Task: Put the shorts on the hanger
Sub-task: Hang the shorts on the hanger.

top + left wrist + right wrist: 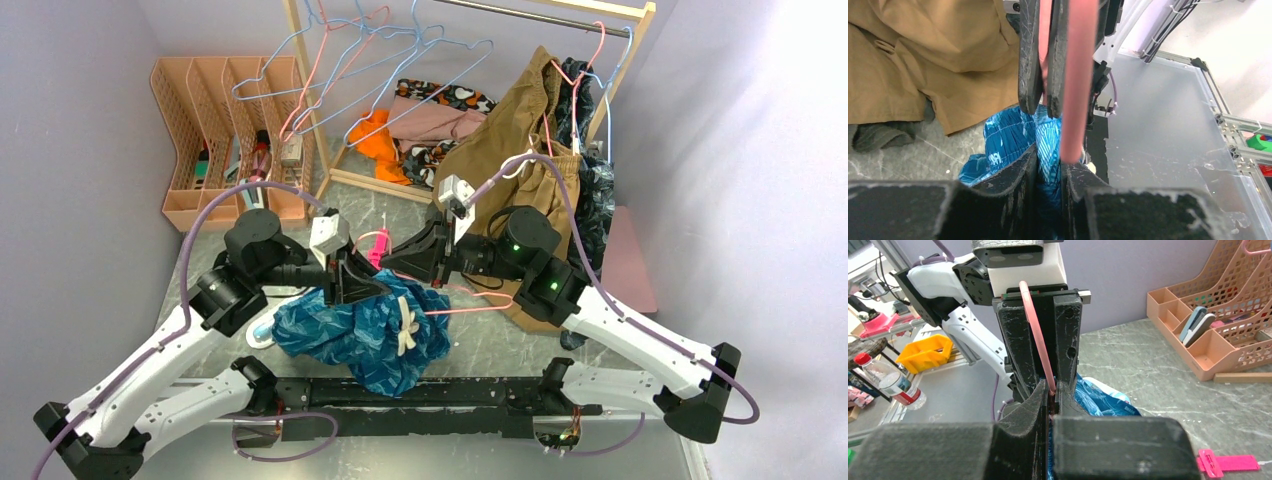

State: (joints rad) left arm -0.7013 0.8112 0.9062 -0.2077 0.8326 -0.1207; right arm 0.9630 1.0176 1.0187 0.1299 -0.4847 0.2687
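Pale lavender walls lit most brightly at the right, grey marbled tabletop, wooden garment rack fitted with a metal rail at the rear, peach slotted organizer set by the left wall.

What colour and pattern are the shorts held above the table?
Teal-blue shorts with a lighter blue leaf print; clearest in the top external view.

Your grippers hold the teal-blue shorts as a crumpled bunch above the grey marbled table near its front edge. Take the bunch as your landmark. Behind it and to the left stands a peach slotted organizer. Straight behind it rests the foot bar of a wooden rack. Behind it and to the right, the tan-brown shorts spill their lower folds onto the tabletop. A small pink clip lies flat just beyond the bunch.
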